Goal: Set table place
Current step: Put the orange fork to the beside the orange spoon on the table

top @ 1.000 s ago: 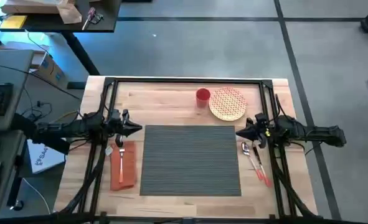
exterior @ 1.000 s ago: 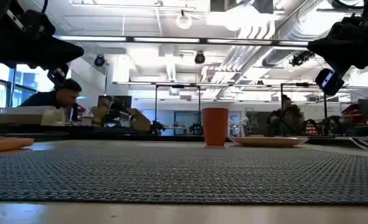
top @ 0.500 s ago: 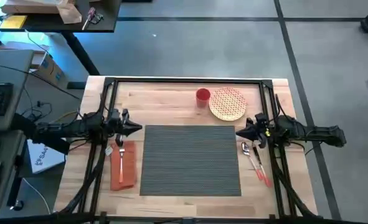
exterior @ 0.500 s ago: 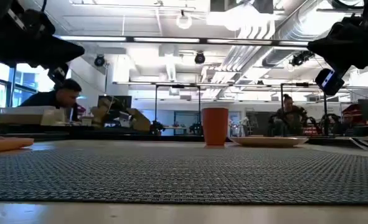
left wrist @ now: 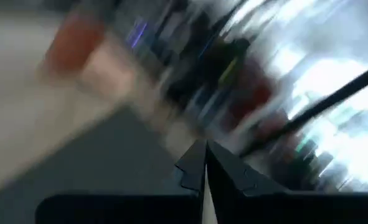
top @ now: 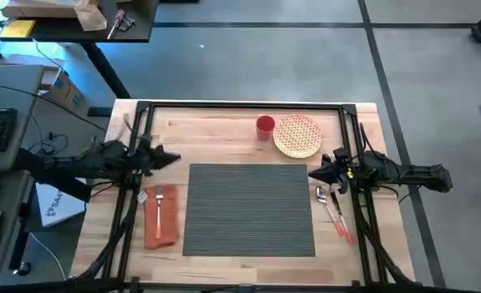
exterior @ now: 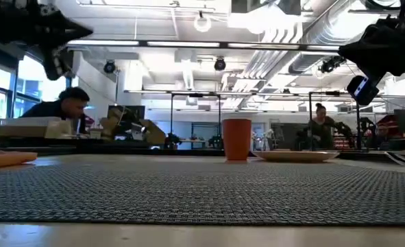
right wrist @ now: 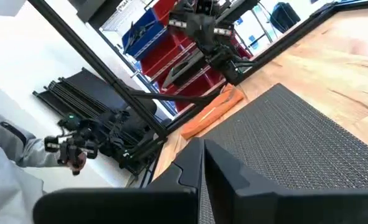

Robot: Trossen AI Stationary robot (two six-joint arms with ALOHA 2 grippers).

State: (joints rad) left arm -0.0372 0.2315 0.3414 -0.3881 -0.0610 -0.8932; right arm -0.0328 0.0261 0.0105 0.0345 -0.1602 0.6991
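The dark grey ribbed placemat (top: 249, 209) lies flat in the middle of the light-wood table (top: 224, 130). A patterned plate (top: 297, 135) and a red cup (top: 265, 125) stand behind it. At the left an orange napkin (top: 162, 218) carries a fork (top: 158, 207). A spoon (top: 323, 197) and a red-handled utensil (top: 340, 221) lie to the right. My left gripper (top: 175, 156) hovers shut above the mat's far left corner. My right gripper (top: 312, 174) hovers shut over the mat's far right corner.
A black rail frame (top: 248, 106) runs around the table. A dark desk with clutter (top: 77, 20) stands beyond the far left. People sit in the room behind (exterior: 65, 110). Bare wood shows along the table's far left (top: 199, 130).
My left gripper has swung toward the table's far edge and risen a little, leaving its place above the napkin's far end; its wrist view is blurred by motion. The right arm and all objects have kept still.
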